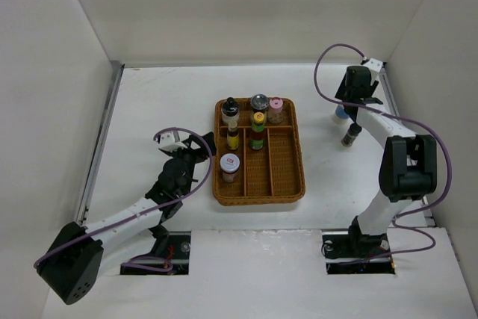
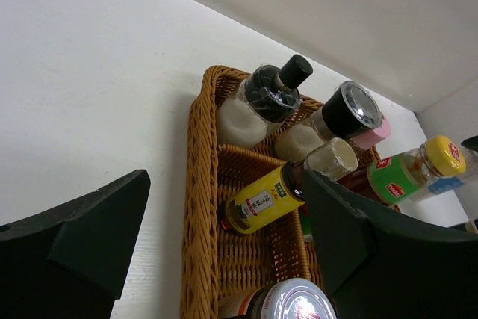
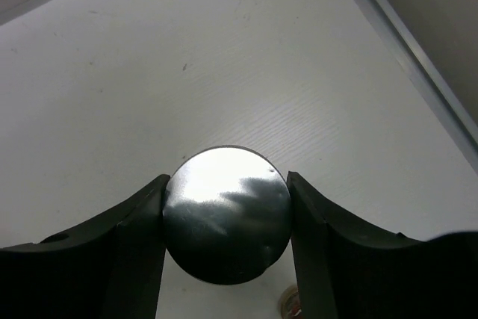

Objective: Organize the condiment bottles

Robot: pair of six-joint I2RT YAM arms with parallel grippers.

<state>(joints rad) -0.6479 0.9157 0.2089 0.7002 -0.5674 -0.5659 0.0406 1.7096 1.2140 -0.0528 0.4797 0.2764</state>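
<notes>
My right gripper is shut on a white-blue cylinder at the far right of the table. In the right wrist view both fingers press the sides of its round silver lid. A dark shaker stands just in front of it. The other bottles sit in the wicker tray: a black-capped shaker, a silver-lidded jar, a pink-lidded jar, a green yellow-capped bottle, a brown yellow-labelled bottle and a white-lidded jar. My left gripper is open and empty beside the tray's left rim.
The tray's two right-hand long compartments hold nothing in their near part. White walls close in the table at the back and both sides, with a metal rail along the left edge. The right arm's purple cable loops above the far right.
</notes>
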